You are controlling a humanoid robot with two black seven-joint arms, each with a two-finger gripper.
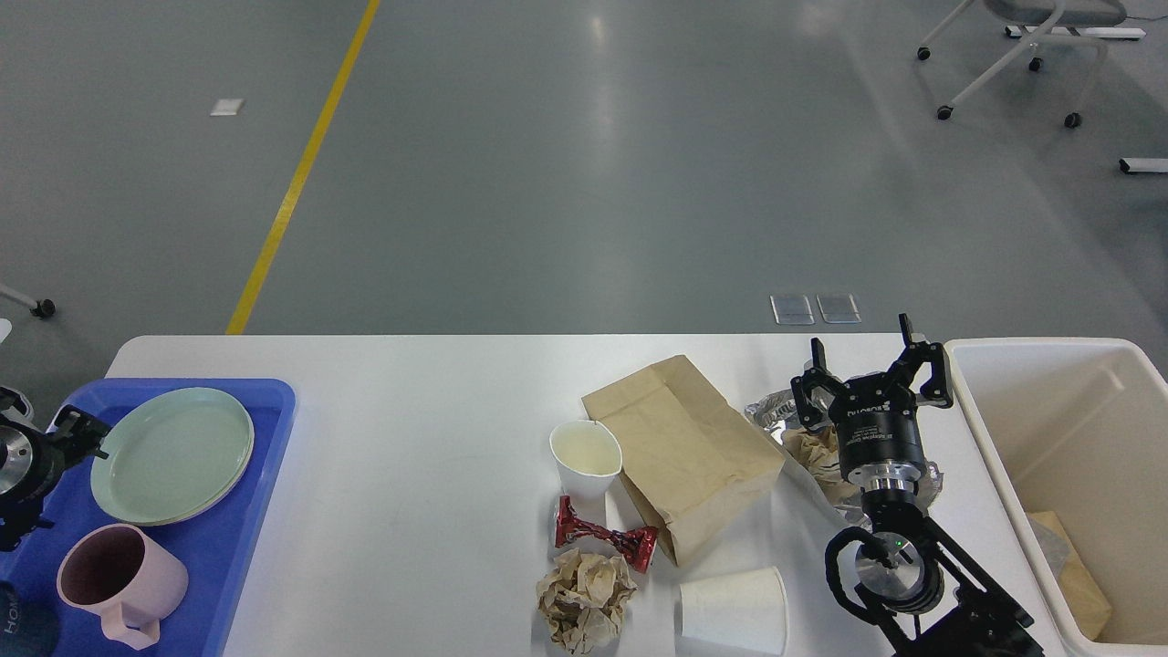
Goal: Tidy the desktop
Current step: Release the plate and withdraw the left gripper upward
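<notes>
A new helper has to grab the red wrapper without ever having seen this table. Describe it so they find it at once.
On the white desktop, look near the front edge, just left of the brown paper bag. The red wrapper lies flat between the upright paper cup behind it and the crumpled brown paper ball in front. It is the only shiny red thing there, twisted like a bow.
</notes>
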